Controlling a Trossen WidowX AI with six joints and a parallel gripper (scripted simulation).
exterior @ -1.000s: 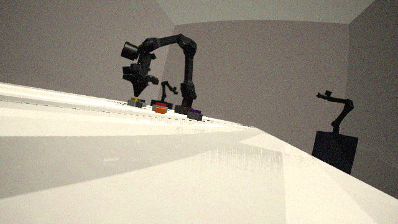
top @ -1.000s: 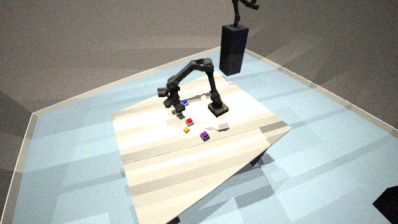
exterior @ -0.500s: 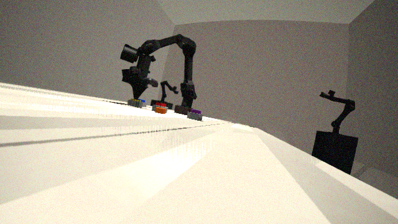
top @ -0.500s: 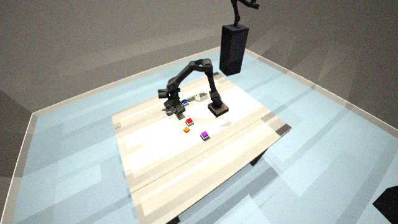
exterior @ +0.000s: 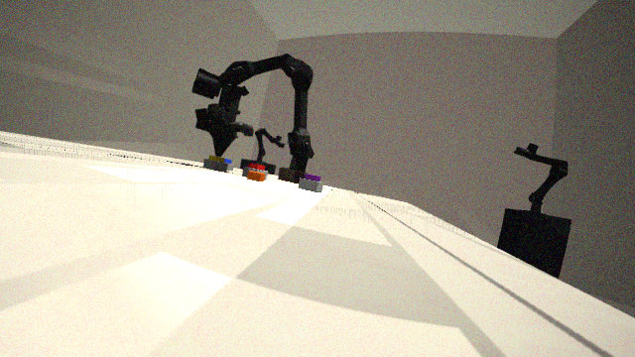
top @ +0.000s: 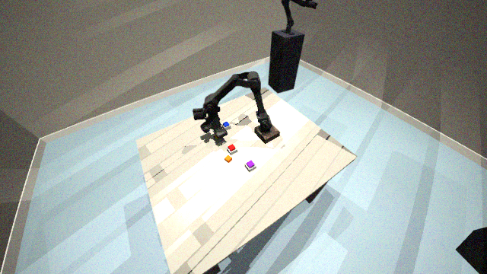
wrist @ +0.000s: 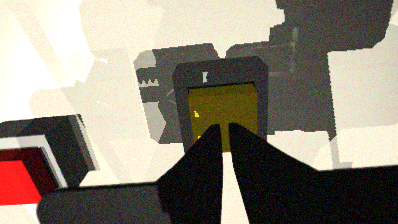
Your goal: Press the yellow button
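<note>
The yellow button [exterior: 213,159] [wrist: 202,100], a yellow cap in a dark grey housing, sits on the table under my gripper. In the top view the gripper mostly hides it. My gripper [exterior: 218,155] [wrist: 224,132] is shut, with nothing between its fingers, and points down. Its fingertips are over the yellow cap in the wrist view and appear to meet the cap's top in the exterior view. I cannot tell how far down the cap is.
The red button [top: 231,148] [exterior: 256,167] [wrist: 15,182] is beside the yellow one. The blue button [top: 226,124] [exterior: 227,161] is behind the gripper. An orange block [top: 228,159] [exterior: 257,176] lies near the red button, and the purple button [top: 249,164] [exterior: 313,178] is farther off.
</note>
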